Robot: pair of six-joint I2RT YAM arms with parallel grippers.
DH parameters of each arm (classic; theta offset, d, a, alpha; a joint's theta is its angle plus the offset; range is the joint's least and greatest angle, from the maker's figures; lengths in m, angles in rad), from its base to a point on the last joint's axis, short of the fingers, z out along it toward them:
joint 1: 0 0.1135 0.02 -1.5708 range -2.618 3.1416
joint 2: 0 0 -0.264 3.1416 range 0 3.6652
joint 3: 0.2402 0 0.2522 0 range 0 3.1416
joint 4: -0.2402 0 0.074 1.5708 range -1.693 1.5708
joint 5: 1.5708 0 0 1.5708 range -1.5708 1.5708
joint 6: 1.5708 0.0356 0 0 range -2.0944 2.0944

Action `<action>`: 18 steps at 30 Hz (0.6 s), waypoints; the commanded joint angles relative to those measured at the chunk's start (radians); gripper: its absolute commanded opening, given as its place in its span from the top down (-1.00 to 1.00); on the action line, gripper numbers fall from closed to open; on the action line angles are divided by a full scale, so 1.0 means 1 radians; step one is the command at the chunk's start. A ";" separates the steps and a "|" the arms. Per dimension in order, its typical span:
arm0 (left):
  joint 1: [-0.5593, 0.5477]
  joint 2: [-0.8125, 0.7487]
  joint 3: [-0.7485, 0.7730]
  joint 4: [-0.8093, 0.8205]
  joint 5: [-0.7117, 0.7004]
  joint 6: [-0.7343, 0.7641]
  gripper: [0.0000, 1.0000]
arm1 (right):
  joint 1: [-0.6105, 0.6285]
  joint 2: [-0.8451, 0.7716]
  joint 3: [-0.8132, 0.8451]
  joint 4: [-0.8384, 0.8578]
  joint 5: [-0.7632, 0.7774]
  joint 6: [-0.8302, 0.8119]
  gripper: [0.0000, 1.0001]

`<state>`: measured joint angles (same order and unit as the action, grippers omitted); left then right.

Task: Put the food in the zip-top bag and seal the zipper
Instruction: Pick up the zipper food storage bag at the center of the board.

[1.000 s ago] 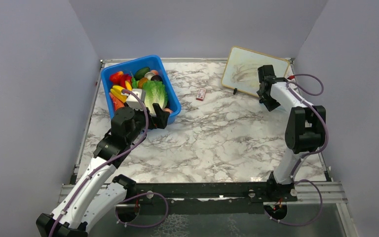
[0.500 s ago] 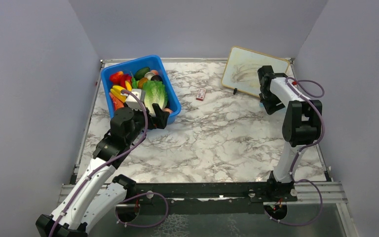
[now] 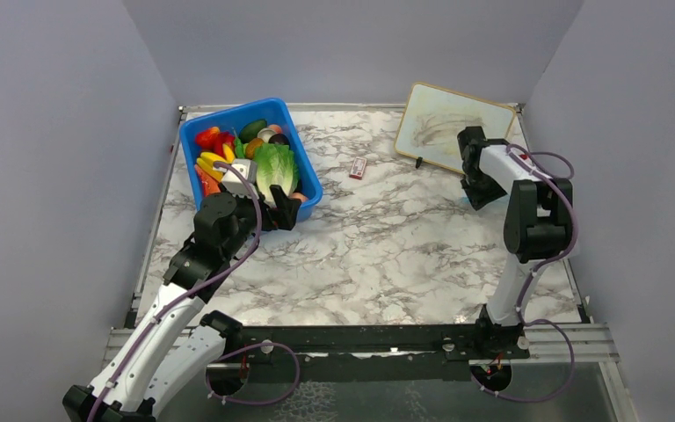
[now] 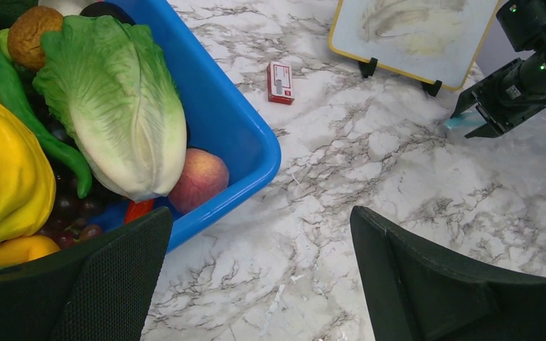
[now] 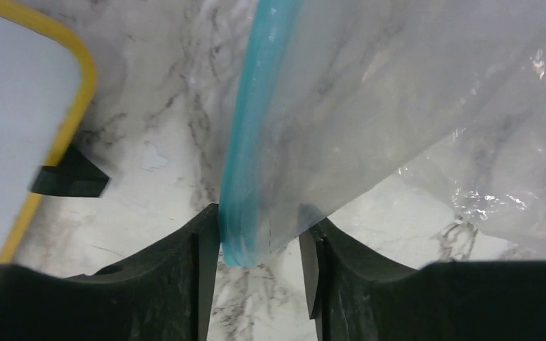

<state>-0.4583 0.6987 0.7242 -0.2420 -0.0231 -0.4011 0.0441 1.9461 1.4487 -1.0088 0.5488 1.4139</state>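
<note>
The food lies in a blue bin (image 3: 237,112): a green lettuce (image 3: 275,167) (image 4: 114,99), a peach (image 4: 199,177), a yellow banana (image 4: 7,170) and several other pieces. My left gripper (image 3: 286,211) (image 4: 259,234) is open and empty over the marble beside the bin's near right corner. The clear zip-top bag (image 5: 398,85) (image 4: 533,142) lies at the far right. My right gripper (image 3: 477,189) (image 5: 259,234) is open, its jaws straddling the end of the light-blue zipper (image 5: 256,128). The strip touches the left finger (image 5: 199,270).
A small red-and-white box (image 3: 358,168) (image 4: 279,82) lies on the marble table between bin and bag. A yellow-framed whiteboard (image 3: 448,123) (image 5: 14,106) stands propped at the back right, just behind my right gripper. Grey walls enclose the table.
My right gripper has moved away from the whiteboard, nearer and lower, onto the bag's zipper corner. My left gripper has stayed in place at the bin's front.
</note>
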 commanded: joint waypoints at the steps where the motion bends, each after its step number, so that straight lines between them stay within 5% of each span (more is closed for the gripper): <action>1: -0.003 -0.008 -0.009 0.008 0.012 0.011 -0.99 | -0.007 -0.106 -0.120 0.124 -0.026 -0.055 0.17; 6: -0.002 -0.005 -0.009 0.008 0.016 0.011 -0.99 | -0.007 -0.204 -0.225 0.230 -0.049 -0.120 0.35; 11: -0.003 0.007 -0.009 0.010 0.019 0.010 -0.99 | -0.007 -0.282 -0.284 0.298 -0.088 -0.184 0.95; 18: -0.002 0.008 -0.009 0.010 0.010 0.013 -0.99 | -0.007 -0.428 -0.390 0.460 -0.212 -0.399 0.99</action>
<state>-0.4583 0.7086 0.7242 -0.2420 -0.0200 -0.3973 0.0437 1.6077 1.1084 -0.7013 0.4362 1.1877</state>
